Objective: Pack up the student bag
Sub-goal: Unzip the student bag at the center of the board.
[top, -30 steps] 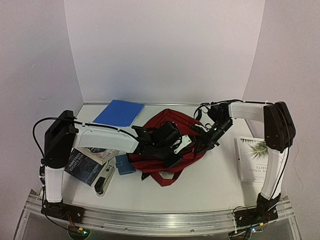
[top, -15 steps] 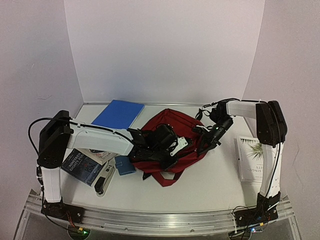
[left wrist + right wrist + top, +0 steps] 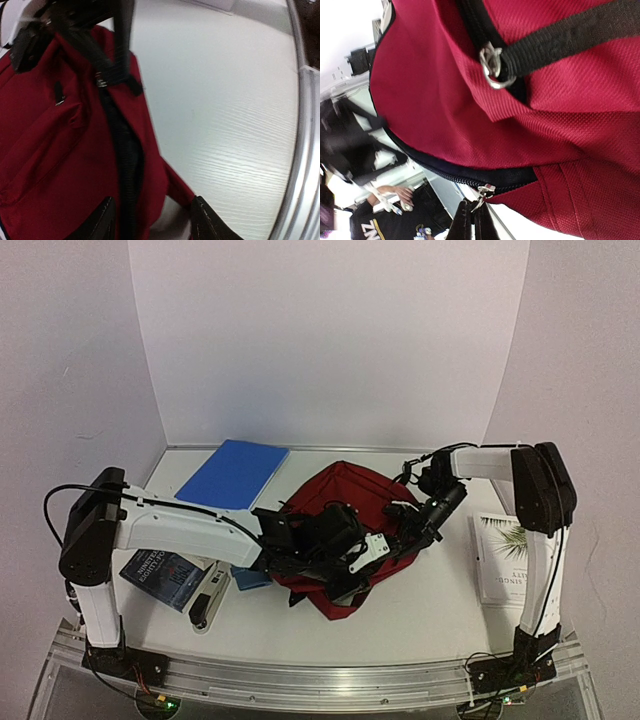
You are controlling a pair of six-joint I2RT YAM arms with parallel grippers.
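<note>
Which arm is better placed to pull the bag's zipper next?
Probably the right: the right gripper is shut on the zipper pull of the student bag, while the left gripper is open.

Left end effector (image 3: pixel 152 221) jaws newly apart.

The bag (image 3: pixel 345 505) lies at the centre of the tabletop (image 3: pixel 430 610). A folder (image 3: pixel 238 472) lies behind it, toward the far left corner. A book (image 3: pixel 165 572) lies near the left edge, a stapler (image 3: pixel 207 600) just right of it. Another book (image 3: pixel 505 558) lies along the right edge.

Rumpled dark red student bag (image 3: pixel 345 488)
</note>
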